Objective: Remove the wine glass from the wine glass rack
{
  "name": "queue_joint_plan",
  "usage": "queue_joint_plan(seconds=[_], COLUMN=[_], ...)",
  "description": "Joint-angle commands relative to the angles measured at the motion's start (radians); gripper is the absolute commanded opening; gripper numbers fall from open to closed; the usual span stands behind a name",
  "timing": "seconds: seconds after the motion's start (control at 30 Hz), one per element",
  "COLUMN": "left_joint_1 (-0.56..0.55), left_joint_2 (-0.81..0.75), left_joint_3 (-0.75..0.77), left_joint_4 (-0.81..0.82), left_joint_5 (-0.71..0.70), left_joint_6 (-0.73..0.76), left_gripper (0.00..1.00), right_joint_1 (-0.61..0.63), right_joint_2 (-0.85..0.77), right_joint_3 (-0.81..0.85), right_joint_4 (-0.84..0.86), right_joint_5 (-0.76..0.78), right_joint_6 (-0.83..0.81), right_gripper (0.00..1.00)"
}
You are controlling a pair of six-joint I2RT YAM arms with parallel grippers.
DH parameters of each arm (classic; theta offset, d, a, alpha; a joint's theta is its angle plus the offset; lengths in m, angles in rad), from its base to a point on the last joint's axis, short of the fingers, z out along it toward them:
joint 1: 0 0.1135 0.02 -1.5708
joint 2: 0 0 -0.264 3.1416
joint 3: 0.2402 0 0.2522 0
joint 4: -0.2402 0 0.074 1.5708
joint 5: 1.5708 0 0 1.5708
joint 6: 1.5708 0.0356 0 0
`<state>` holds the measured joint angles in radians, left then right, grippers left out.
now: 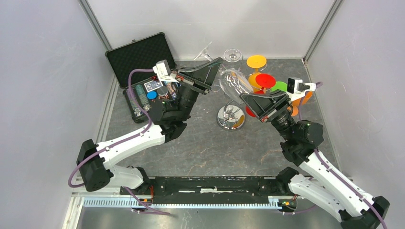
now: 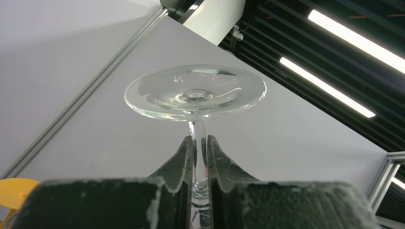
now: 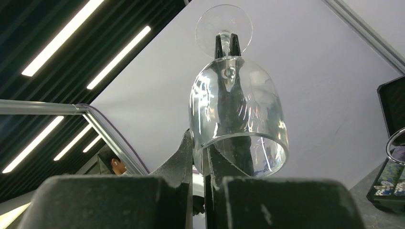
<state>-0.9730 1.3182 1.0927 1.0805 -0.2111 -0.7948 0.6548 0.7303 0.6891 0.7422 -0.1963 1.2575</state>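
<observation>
The grey table carries both arms reaching inward, and they meet above the wine glass rack. Its mirror-like domed base sits at the centre of the overhead view. The post and hooks are hard to pick out there behind glass and grippers.

The wine glass hangs in the air just above that base. It is tilted, with the foot toward 10 o'clock and the bowl's rim toward 4 o'clock.

The left gripper is clamped on the stem just under the foot. The right gripper has its fingers pinched together on the wall of the bowl at the rim. Both arms therefore carry the glass.

No hook wire shows around the stem in the left wrist view, so I judge the glass already free of its hook. What is left is to carry it clear of the rack and set it down.

Around it, an open black case with small items lies at 10 o'clock from the rack. Coloured discs in yellow, red, green and orange cluster at 1 to 2 o'clock, just behind the right gripper. More clear glassware stands at 12 o'clock.

The discs and the rear glasses crowd the far side. The open table toward 6 o'clock looks the safer way out.
</observation>
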Motion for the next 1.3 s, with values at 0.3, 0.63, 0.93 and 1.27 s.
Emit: queue_joint_plan(seconds=[0.3,0.63,0.93,1.27], left_joint_1=[-0.006,-0.007,-0.006,-0.006], left_joint_2=[-0.022,-0.067,-0.148,-0.255], left_joint_3=[-0.002,-0.023,0.03,0.169], left_joint_4=[0.077,0.048,-0.286,-0.906], left_joint_5=[0.06,0.069,0.134,0.155], left_joint_6=[0.038,0.064,0.14,0.418], left_gripper=[0.02,0.43,0.88,0.98], right_joint_1=[0.002,0.002,0.002,0.002], right_joint_2=[0.018,-0.034,-0.029,0.119], right_joint_3=[-0.028,0.064,0.231,0.735], right_joint_4=[0.136,-0.019,-0.163,-0.947], right_joint_5=[0.064,0.134,0.211,0.671], right_joint_6=[-0.046,-0.275,-0.553,-1.095], right_gripper=[0.22,0.0,0.0,0.0])
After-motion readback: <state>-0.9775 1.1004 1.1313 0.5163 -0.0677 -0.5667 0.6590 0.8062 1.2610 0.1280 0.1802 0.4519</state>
